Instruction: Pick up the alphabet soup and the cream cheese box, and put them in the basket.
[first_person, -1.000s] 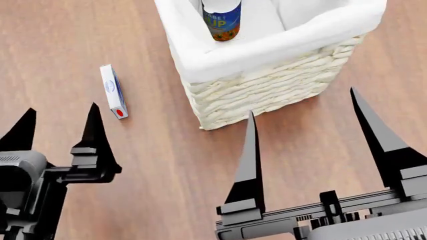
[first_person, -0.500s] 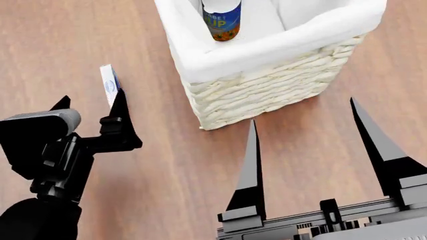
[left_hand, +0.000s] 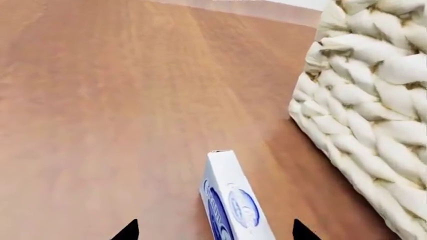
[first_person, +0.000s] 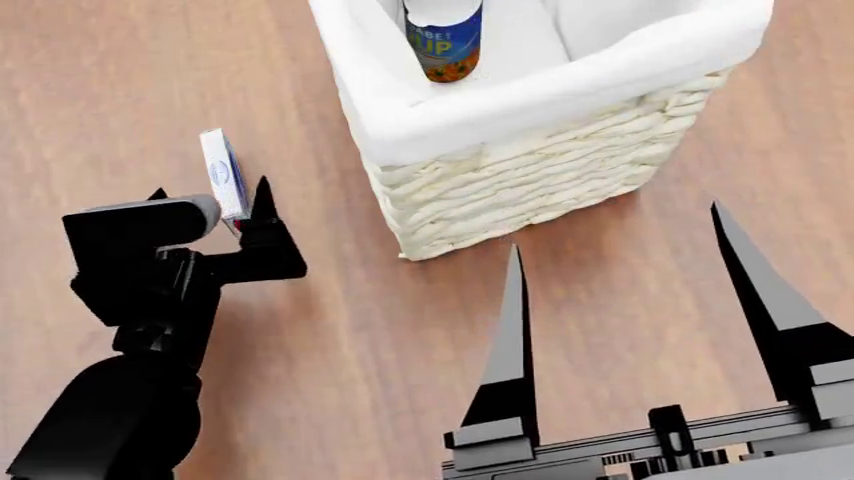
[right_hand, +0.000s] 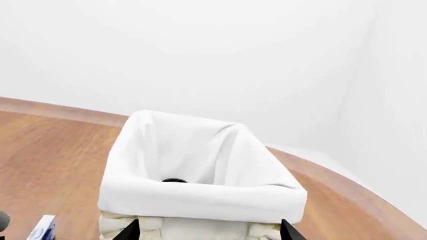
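Note:
The cream cheese box stands on its thin edge on the wooden table, left of the basket. My left gripper is open, with its fingertips on either side of the box's near end. In the left wrist view the box lies between the open gripper's tips, apart from both. The alphabet soup stands upright inside the basket. My right gripper is open and empty in front of the basket. In the right wrist view the gripper faces the basket's white liner.
The basket's woven wall is close beside the box. Bare wooden tabletop stretches to the left of the box. A white wall rises beyond the table's far edge.
My left gripper has moved forward to the cream cheese box and its fingertips now straddle the box's near end. The right gripper has dropped back slightly.

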